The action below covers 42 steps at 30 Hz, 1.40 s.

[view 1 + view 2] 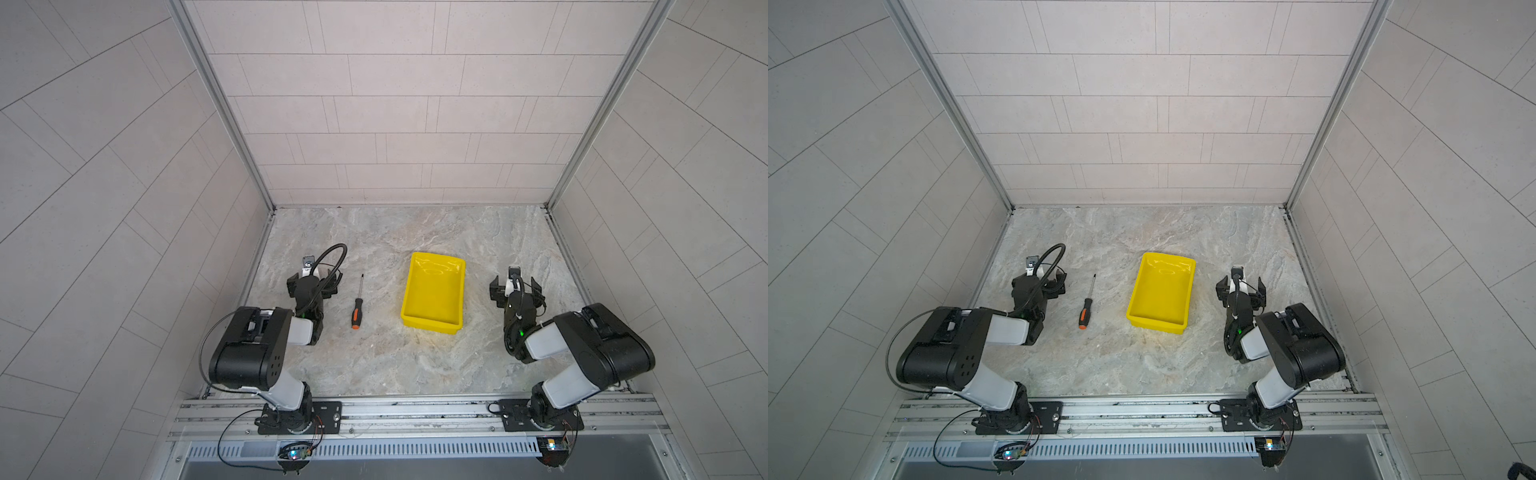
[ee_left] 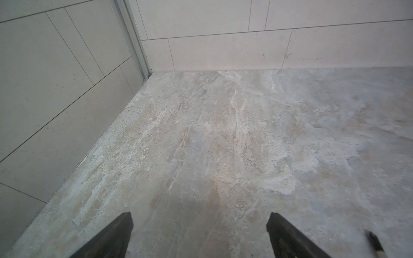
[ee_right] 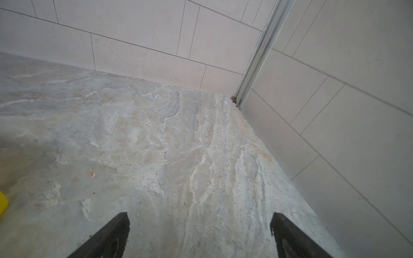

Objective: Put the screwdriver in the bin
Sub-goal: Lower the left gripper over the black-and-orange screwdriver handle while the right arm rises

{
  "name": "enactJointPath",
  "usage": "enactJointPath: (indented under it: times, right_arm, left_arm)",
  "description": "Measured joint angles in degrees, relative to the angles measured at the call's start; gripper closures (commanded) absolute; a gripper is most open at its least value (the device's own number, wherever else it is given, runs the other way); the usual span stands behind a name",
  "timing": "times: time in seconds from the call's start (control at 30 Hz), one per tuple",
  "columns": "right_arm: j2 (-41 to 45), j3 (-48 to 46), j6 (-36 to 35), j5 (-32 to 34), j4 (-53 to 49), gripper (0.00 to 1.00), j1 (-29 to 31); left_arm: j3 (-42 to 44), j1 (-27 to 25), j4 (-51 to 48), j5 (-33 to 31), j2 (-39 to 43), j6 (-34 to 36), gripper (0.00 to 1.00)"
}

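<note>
While left gripper [image 1: 312,286] and right gripper [image 1: 515,289] gape empty, screwdriver [image 1: 357,309] lies apart from rim of bin [image 1: 407,291]

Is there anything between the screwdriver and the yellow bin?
No. In both top views, only bare stone tabletop lies between the screwdriver and the bin.

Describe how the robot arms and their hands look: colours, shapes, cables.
The left arm and right arm have bulky black joint housings and pale grey links. A black ribbed hose loops above the left hand; a thinner black cable runs over the right hand. Each has two black tapered fingers.
</note>
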<state>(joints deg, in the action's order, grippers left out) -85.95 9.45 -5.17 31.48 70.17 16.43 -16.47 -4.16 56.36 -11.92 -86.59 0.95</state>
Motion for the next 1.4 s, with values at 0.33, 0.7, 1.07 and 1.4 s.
enactJointPath:
  times: [0.33, 0.7, 1.07, 1.4]
  right_arm:
    - [37.92, 21.22, 2.73, 2.38, -44.33, 0.01, 8.22]
    - [33.79, 20.13, 30.21, -13.88, -81.29, 0.01, 0.44]
    - [37.51, 13.51, 36.76, -13.75, -85.13, 0.01, 2.58]
    - [40.09, 18.43, 38.27, -9.77, -94.73, 0.01, 5.05]
  left_arm:
    - [-13.64, -8.55, -35.50, -0.87, 30.99, -4.50, 0.00]
    - [-14.97, -8.98, -67.41, 2.86, 36.96, -18.78, 0.00]
    - [-17.11, -8.76, -74.62, 9.49, 28.37, -21.14, 0.00]
    - [-16.87, -8.76, -77.05, 5.51, 29.77, -27.43, 0.00]
